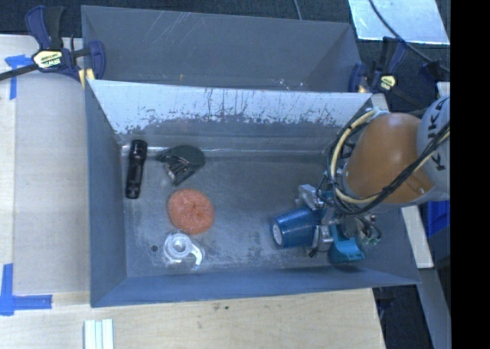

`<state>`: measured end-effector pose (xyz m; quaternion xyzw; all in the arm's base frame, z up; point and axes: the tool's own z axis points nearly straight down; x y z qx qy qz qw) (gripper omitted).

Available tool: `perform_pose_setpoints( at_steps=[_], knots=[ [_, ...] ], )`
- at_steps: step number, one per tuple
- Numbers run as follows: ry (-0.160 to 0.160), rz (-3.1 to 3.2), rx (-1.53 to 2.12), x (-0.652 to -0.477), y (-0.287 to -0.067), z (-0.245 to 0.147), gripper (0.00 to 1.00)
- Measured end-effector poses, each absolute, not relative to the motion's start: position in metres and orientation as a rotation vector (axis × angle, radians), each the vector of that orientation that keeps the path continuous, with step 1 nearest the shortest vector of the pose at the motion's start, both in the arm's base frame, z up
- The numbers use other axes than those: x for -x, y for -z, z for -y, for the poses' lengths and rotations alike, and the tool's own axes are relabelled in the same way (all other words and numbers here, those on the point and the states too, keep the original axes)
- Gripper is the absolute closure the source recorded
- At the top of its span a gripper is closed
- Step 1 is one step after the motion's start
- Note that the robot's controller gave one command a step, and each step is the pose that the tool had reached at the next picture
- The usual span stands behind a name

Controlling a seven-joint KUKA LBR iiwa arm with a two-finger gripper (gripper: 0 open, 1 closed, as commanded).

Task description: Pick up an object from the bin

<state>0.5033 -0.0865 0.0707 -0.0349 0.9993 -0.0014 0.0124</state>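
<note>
My gripper [321,221] is low in the bin's right front corner, under the arm's orange cover. A blue cylinder-shaped cup [292,229] lies on its side right against the gripper's left, its right end tucked under the gripper's metal parts. A smaller bright blue piece [346,252] sits just to the gripper's front right, by the bin's wall. Whether the cup is gripped I cannot tell.
Across the floor on the left lie a round orange-red disc [190,210], a clear plastic piece [179,249] in front of it, a black curved clip [182,162] and a black stick-like thing [135,168] by the left wall. The bin's walls slope inward.
</note>
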Motion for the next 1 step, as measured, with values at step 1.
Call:
perform_pose_setpoints(
  at_steps=[1],
  knots=[
    [0.005, -3.115, 0.109, -0.5034, -0.0708, 0.0864, 1.00]
  ],
)
